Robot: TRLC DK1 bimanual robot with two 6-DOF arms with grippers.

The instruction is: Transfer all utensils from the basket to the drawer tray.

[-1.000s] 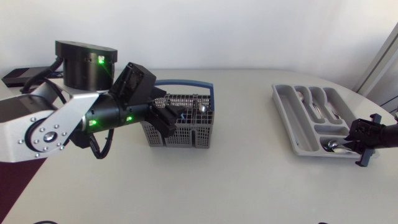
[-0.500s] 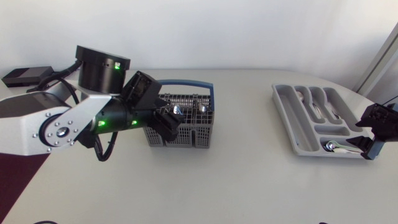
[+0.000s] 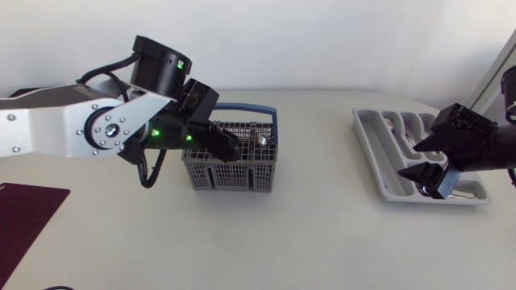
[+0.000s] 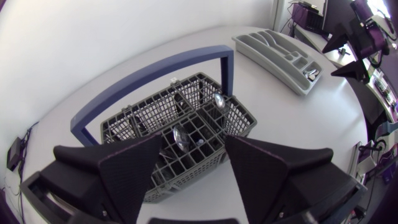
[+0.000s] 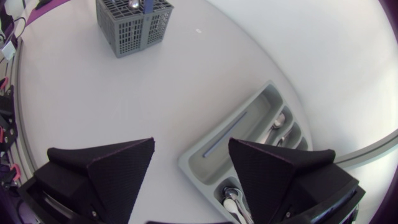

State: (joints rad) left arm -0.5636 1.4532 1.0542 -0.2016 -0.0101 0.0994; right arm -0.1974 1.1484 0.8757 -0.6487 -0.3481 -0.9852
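A grey wire basket [image 3: 234, 167] with a blue handle [image 3: 244, 106] stands left of the middle. Two spoons stand in it, bowls up [image 4: 180, 137] [image 4: 219, 100]. My left gripper [image 3: 223, 143] hovers open just above the basket's left half, nothing between its fingers [image 4: 124, 163]. The grey drawer tray [image 3: 376, 155] lies at the right with several utensils in its long compartments [image 3: 413, 138]. A spoon [image 5: 231, 202] rests in its front compartment. My right gripper [image 3: 422, 159] hangs open above the tray's front part, holding nothing. The right wrist view shows the tray [image 5: 244, 127] below and the basket [image 5: 132, 23] far off.
A dark maroon mat [image 3: 27, 211] lies at the table's front left corner. Bare white tabletop [image 3: 322, 209] stretches between basket and tray.
My right gripper let go of a spoon in the tray's front compartment, opened and rose over the tray. My left arm shifted slightly and kept its gripper over the basket.
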